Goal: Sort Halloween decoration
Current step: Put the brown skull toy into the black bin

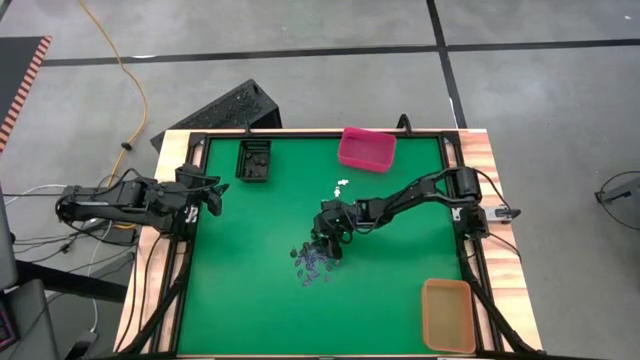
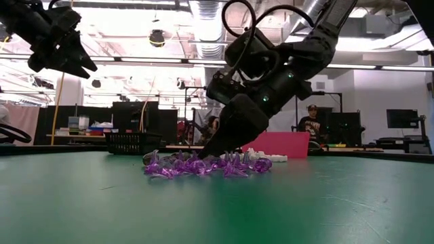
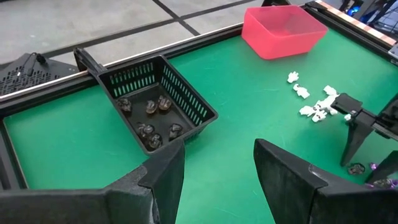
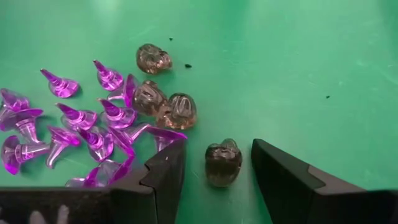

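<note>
**Right gripper straddles a dark trinket at the edge of the purple pile**

Down at the mat goes the right gripper [image 4: 214, 180], fingers spread wide, and sitting between them is one smoky dark trinket [image 4: 223, 162], untouched on either side; the gap is plain to see in the right wrist view, low centre of the frame. Just beyond the fingertips, a pair of dark pieces [image 4: 165, 104] lies pressed together, with one more dark piece [image 4: 153, 58] alone above them toward the upper middle. Filling the left side of that frame is the purple pile [image 4: 74, 127], pointed hat-like shapes tumbled over one another, some touching the near finger.

From overhead, the right gripper [image 1: 330, 235] sits near the centre of the green table [image 1: 400, 290], the purple scatter [image 1: 312, 262] just below and left of it; a small cluster of white trinkets [image 1: 341, 186] lies above, toward the pink bin [image 1: 366, 148] at the upper edge. The black basket [image 1: 254, 160] stands at the upper left of the mat, dark trinkets [image 3: 152, 118] already inside it; the orange bin [image 1: 448, 314] waits in the lower right corner.

Over at the left edge, the left gripper [image 1: 208, 196] hangs raised, fingers parted, holding nothing.
</note>
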`<action>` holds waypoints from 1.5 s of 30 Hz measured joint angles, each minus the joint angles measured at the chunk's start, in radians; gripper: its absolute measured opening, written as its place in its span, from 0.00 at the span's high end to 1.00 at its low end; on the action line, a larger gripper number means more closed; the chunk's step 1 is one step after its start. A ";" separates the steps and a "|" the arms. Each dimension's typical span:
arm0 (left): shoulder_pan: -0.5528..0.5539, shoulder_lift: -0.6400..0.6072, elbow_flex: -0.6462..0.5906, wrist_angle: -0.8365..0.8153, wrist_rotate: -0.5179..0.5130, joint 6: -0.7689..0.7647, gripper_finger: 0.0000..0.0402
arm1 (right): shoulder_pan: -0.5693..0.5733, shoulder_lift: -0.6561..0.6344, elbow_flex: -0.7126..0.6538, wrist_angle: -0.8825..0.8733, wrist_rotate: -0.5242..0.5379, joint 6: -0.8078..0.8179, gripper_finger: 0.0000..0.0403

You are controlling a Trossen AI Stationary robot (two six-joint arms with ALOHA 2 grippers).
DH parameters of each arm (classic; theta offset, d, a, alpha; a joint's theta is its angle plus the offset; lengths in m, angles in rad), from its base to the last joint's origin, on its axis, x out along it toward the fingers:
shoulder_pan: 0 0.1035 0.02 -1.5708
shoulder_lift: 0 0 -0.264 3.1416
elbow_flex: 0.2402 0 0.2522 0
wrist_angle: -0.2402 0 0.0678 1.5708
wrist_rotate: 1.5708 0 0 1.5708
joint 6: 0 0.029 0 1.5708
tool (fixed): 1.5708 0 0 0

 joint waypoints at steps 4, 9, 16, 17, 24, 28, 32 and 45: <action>0.000 0.000 0.000 0.000 -0.001 0.000 0.54 | -0.003 0.000 0.000 -0.005 0.003 0.001 0.52; 0.000 0.000 0.000 0.000 -0.004 0.000 0.55 | -0.003 0.000 -0.002 -0.007 0.007 -0.004 0.64; 0.000 0.000 0.000 0.000 -0.008 0.000 0.54 | -0.003 0.000 -0.002 -0.008 0.008 0.000 0.76; 0.000 0.000 0.000 0.000 -0.008 0.000 0.55 | -0.003 0.000 -0.002 -0.008 0.008 0.002 0.76; 0.000 0.000 0.000 0.000 -0.010 0.000 0.55 | -0.008 -0.005 0.006 -0.020 0.013 0.022 0.74; 0.000 0.000 0.000 0.000 -0.011 0.000 0.54 | -0.024 -0.005 0.056 -0.058 0.024 0.008 0.74; 0.000 0.000 0.000 0.000 -0.010 0.000 0.55 | -0.048 -0.005 0.118 -0.066 0.027 -0.019 0.74; 0.000 0.000 0.000 0.000 -0.022 0.005 0.54 | -0.169 0.004 0.337 -0.055 0.035 -0.110 0.74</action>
